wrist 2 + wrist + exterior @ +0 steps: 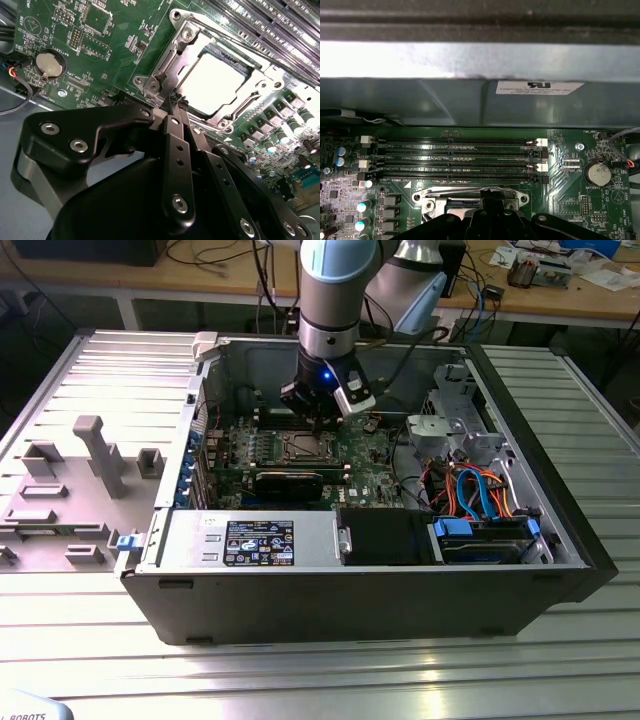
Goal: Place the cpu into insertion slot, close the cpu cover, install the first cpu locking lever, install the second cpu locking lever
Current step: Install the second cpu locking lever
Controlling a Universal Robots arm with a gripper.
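The black, multi-link tool (172,100) on the grey-and-blue robot arm (338,290) hangs inside the open black computer case (400,590), directly over the green motherboard (360,465). In the second wrist view its two fingers are clenched together to a narrow point, with no chip between them; the tip sits at the edge of the thin silver hinged cpu cover (165,65), at roughly 7 o'clock from the socket's centre, and seems to touch or nearly touch a thin metal locking lever there, though I cannot tell whether it actually grips anything.

The small flat square cpu with a dull silver-grey top (212,85) already lies in the square insertion slot (260,85), showing bright through the cover's window. The cover appears to lie down flat over the chip, so the placing and closing look done, and the work seems to be at the lever stage; whether either lever is latched cannot be read from here.

From the tool tip, the chip lies toward 1 o'clock in the second wrist view, just beside it. The socket frame's near edge runs from about 10 to 4 o'clock past the tip. In the first wrist view the long black memory slots (455,160) run 9 to 3 o'clock, just beyond the socket frame.
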